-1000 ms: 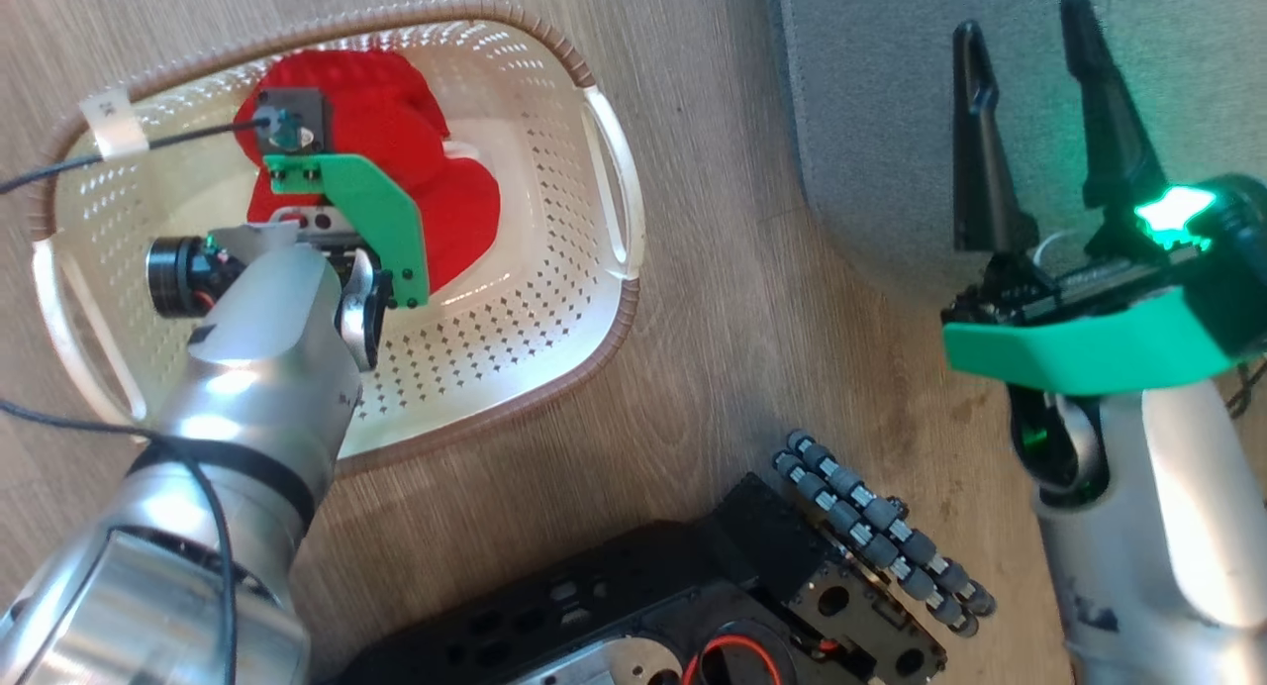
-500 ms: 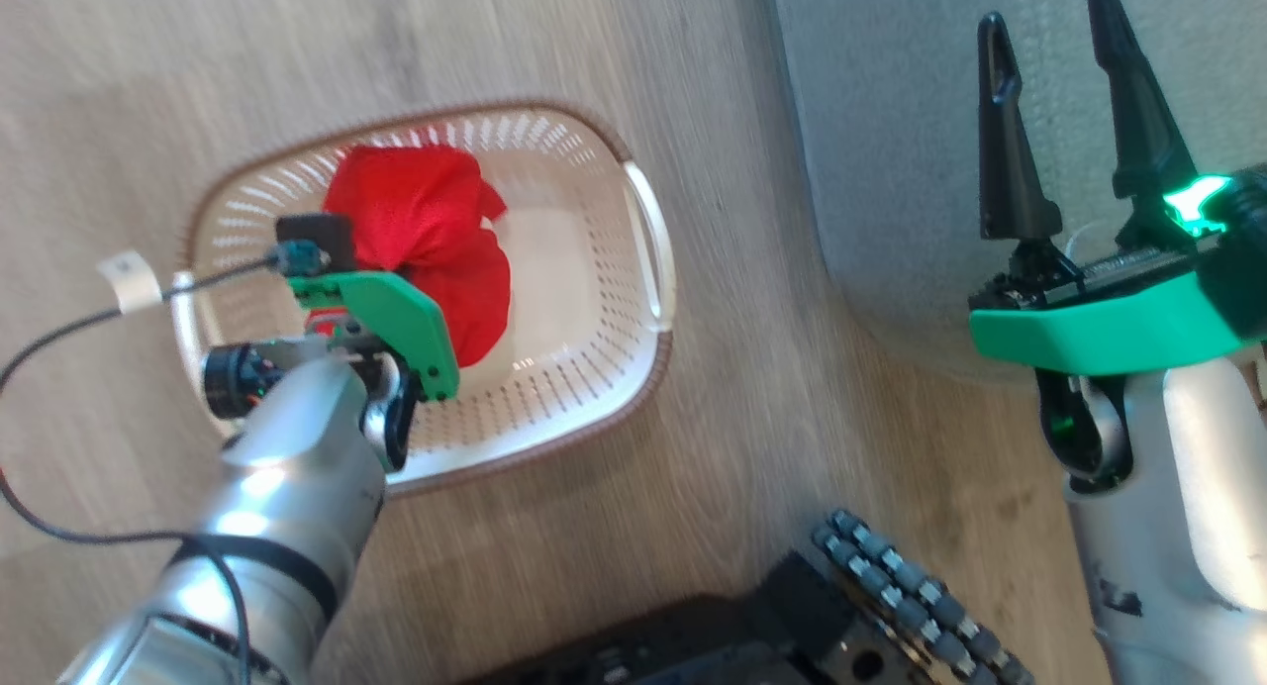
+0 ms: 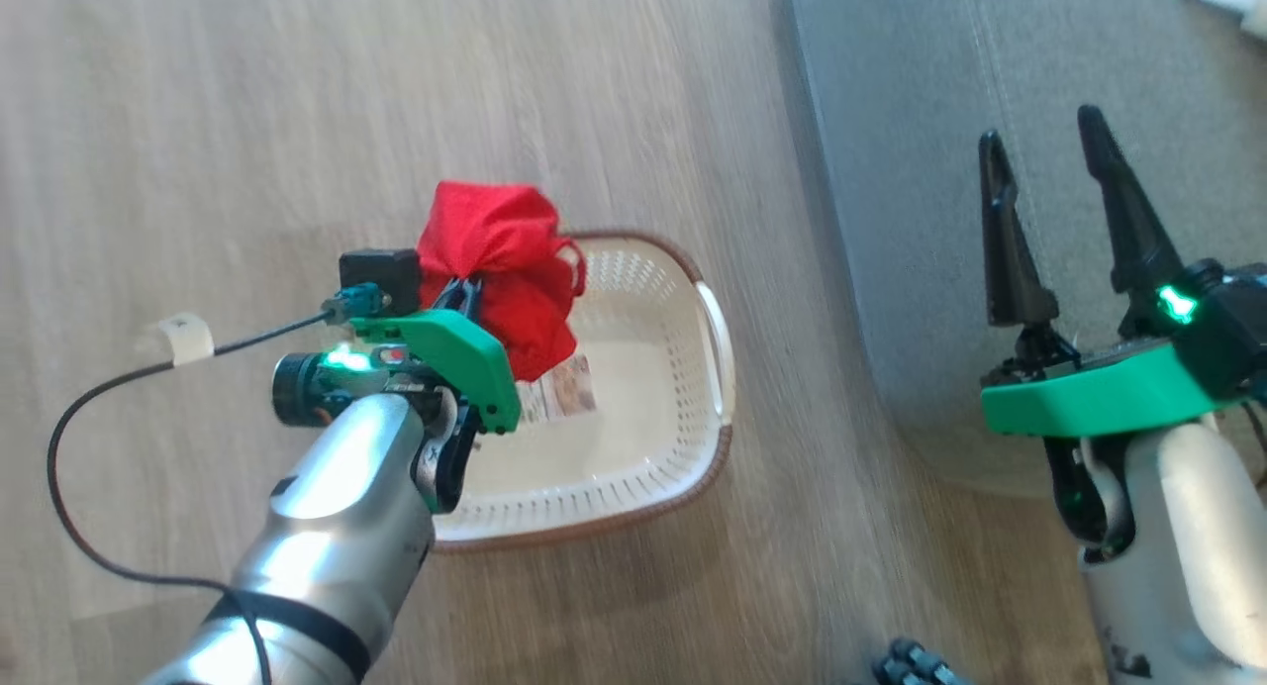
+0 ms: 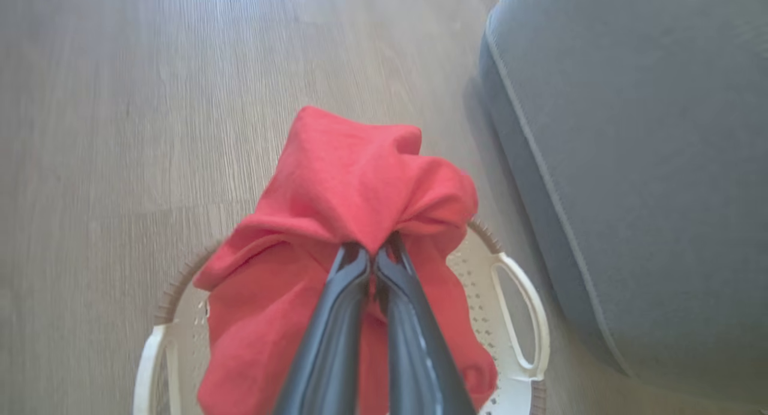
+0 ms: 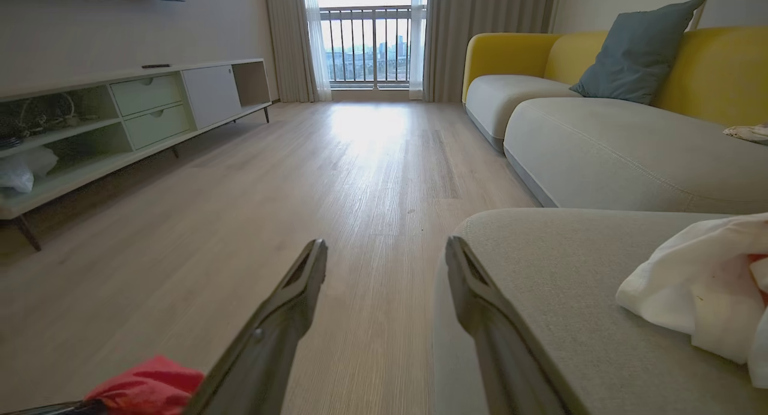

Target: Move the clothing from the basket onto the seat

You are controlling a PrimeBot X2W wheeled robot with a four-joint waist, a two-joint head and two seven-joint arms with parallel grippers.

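My left gripper (image 3: 463, 291) is shut on a bunched bright red garment (image 3: 500, 259), which hangs above the far left end of the cream basket (image 3: 715, 368). The left wrist view has the two fingers (image 4: 336, 319) pressed together on a fold of the red cloth (image 4: 360, 175), with the basket's white handle (image 4: 522, 319) below it. A label sticker (image 3: 564, 388) lies bare on the basket floor. The grey-green seat (image 3: 921, 170) is to the right. My right gripper (image 3: 1039, 129) stands open over the seat's edge, holding nothing. A white garment with red (image 5: 702, 283) lies on the seat (image 5: 558, 283).
The basket stands on a pale wood floor (image 3: 297, 91). A black cable (image 3: 89, 408) trails from my left wrist. Further off are a low white cabinet (image 5: 120, 115) on the left and a yellow sofa (image 5: 720, 67) with a blue-grey cushion (image 5: 636, 49).
The head camera has shifted, so the whole picture moved. My left gripper has lifted the red garment up out of the basket, baring the label on its floor. The right gripper stays open.
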